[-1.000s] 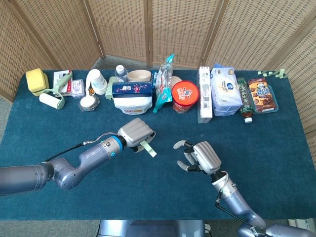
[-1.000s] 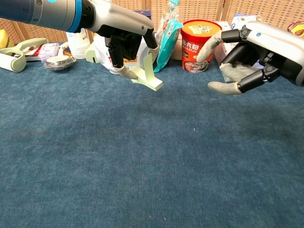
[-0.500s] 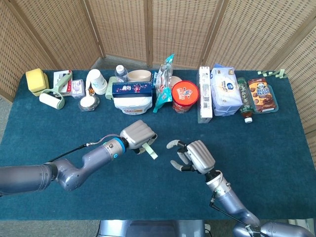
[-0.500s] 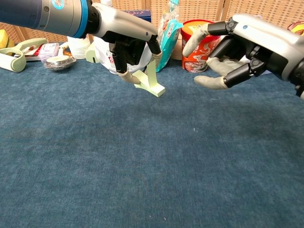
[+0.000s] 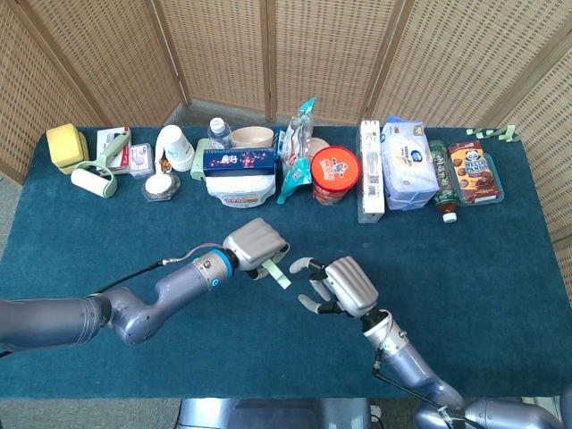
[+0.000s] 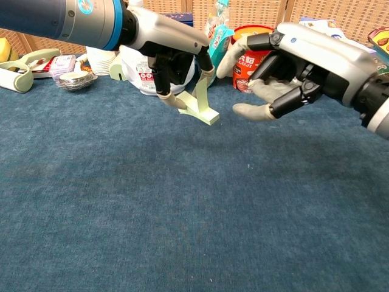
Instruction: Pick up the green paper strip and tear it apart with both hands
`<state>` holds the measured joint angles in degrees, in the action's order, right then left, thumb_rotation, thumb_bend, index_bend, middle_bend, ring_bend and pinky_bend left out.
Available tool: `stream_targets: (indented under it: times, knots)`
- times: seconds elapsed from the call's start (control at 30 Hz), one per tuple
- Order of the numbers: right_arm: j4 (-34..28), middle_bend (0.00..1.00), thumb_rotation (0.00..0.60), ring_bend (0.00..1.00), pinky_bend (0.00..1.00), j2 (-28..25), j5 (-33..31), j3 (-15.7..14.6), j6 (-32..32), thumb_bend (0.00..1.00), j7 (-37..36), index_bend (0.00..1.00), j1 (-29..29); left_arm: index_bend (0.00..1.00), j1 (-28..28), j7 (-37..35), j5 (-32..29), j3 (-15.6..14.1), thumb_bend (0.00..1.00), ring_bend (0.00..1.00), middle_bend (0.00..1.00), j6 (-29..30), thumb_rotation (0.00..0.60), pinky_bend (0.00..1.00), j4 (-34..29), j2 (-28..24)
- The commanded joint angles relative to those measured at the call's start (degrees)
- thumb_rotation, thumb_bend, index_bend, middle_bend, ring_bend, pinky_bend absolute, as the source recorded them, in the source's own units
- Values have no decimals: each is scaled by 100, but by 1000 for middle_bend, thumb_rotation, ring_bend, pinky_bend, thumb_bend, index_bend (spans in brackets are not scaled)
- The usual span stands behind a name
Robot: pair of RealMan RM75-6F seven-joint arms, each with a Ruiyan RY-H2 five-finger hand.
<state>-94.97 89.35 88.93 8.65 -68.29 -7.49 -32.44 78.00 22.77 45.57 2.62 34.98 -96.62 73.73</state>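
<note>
A pale green paper strip (image 6: 203, 108) hangs above the blue cloth, pinched at its top by my left hand (image 6: 175, 61). In the head view the strip (image 5: 279, 274) sticks out to the right of the left hand (image 5: 256, 246). My right hand (image 6: 290, 64) is just to the strip's right, fingers spread and holding nothing; its fingertips (image 6: 242, 111) are a short gap from the strip's lower end. The head view shows the right hand (image 5: 340, 286) close beside the strip, not touching it.
Along the table's far edge stand a red cup noodle tub (image 5: 334, 175), a teal snack bag (image 5: 297, 150), a white bag (image 5: 239, 185), a tissue pack (image 5: 407, 164), a bottle (image 5: 441, 186), a lint roller (image 5: 93, 179) and paper cups (image 5: 175, 147). Blue cloth (image 6: 182, 213) lies below the hands.
My right hand has moved left toward the strip, closing most of the gap. My left hand has shifted slightly right with the strip still pinched.
</note>
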Motion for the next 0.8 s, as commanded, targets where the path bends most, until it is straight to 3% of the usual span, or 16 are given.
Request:
stream_targets:
  times: [0.03, 0.8]
  knots:
    - [-2, 933, 600, 924, 1000, 24, -27, 8, 28, 318, 42, 364, -29, 623, 22, 6, -25, -5, 460, 1000, 1000, 3, 600, 1000, 1, 18]
    - [51, 933, 600, 924, 1000, 226, -125, -50, 215, 319, 148, 348, -209, 623, 107, -32, -164, -46, 460, 1000, 1000, 35, 600, 1000, 54, 106]
